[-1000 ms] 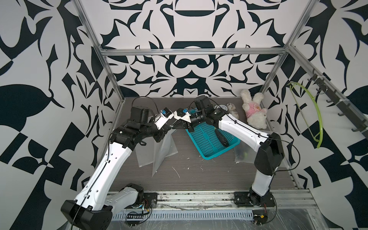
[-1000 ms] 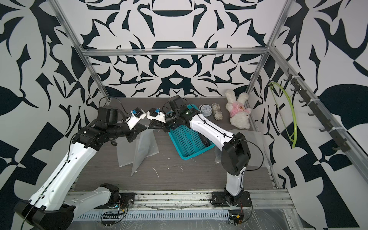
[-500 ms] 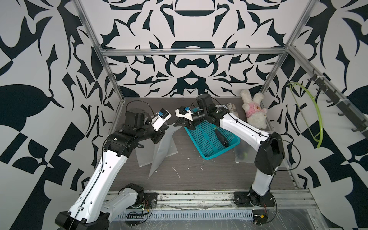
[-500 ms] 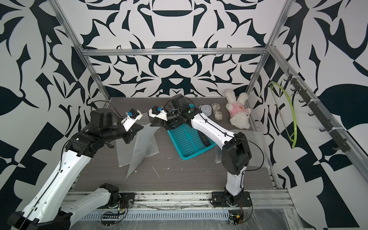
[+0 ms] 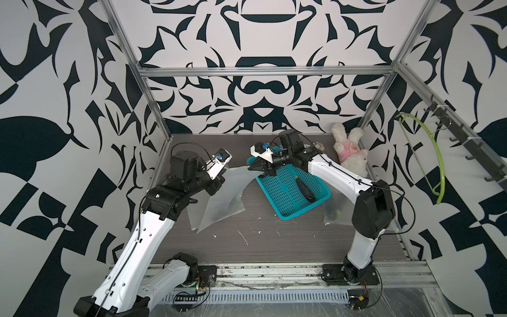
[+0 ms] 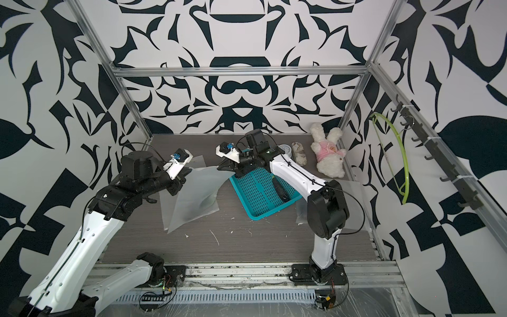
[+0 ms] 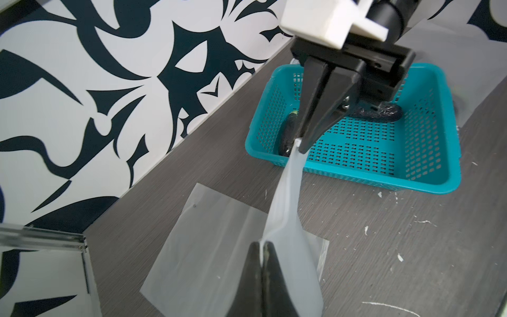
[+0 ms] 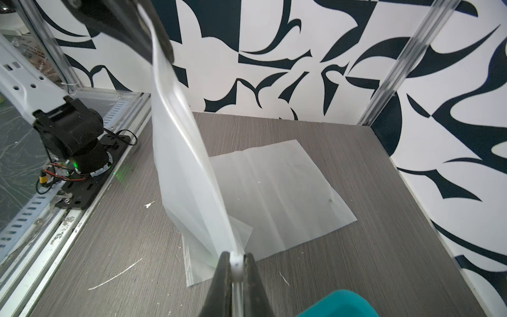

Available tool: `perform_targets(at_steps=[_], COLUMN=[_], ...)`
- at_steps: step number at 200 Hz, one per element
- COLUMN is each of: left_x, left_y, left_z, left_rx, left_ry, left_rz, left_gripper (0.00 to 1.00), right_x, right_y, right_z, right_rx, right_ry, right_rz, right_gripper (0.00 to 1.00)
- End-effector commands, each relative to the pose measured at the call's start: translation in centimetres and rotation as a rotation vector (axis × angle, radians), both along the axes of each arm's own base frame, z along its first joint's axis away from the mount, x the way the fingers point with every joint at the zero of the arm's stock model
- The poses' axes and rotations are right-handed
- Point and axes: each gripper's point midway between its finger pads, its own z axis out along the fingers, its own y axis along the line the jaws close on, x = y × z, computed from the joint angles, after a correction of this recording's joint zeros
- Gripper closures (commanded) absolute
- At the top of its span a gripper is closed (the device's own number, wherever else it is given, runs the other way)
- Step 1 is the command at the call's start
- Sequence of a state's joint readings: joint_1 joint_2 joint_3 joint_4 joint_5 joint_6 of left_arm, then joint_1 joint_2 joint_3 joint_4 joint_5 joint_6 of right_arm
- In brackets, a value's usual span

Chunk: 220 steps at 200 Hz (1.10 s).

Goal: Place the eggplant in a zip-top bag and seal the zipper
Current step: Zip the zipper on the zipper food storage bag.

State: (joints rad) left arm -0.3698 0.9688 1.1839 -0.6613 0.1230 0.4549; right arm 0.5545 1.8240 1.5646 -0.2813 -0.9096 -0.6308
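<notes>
Left wrist view: left hand [image 7: 262, 247] was pinched shut on one end of the clear zip bag's [image 7: 285, 208] upper edge. Right hand [image 7: 301, 144] was clamped on the opposite end, so the bag hung stretched between them above the bench [image 7: 384, 247]; whether its lower edge touched the bench was unclear. In both top views the bag sat at 9 o'clock of the teal basket [image 5: 285, 217]. Eggplant [image 5: 305, 190] lay inside the basket, toward its 3 o'clock side, apart from the bag. Second bag [image 8: 288, 192] lay flat beneath. Plush rabbit [image 5: 349, 153] rested at the bench's 1 o'clock corner.
</notes>
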Motion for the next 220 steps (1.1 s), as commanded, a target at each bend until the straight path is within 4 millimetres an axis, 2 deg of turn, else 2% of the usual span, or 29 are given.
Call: perform_targets(at_steps=[1, 27, 75, 172, 220], left_x=[1.1, 1.7, 2.2, 2.5, 2.5], left_y=[2.2, 3.2, 4.4, 5.5, 6.1], left_z=[1.5, 2.5, 3.0, 3.4, 4.2], left_rx=[0.025, 0.030, 0.032, 0.040, 0.041], left_ry=[-0.081, -0.120, -0.128, -0.133, -0.155], left_rz=[0.101, 0.150, 0.194, 0.227, 0.242], left_gripper=[1.00, 1.00, 1.00, 1.00, 1.00], right_x=[2.1, 2.3, 2.4, 2.4, 2.0], right_y=[-2.3, -3.0, -3.6, -4.8, -5.1], right_z=[-0.6, -1.4, -2.0, -3.0, -3.6], right_rx=[-0.048, -0.062, -0.072, -0.093, -0.111], right_ry=[0.007, 0.028, 0.054, 0.074, 0.085], right_rz=[-0.114, -0.140, -0.173, -0.220, -0.221], right_gripper=[0.93, 0.93, 0.93, 0.93, 0.92])
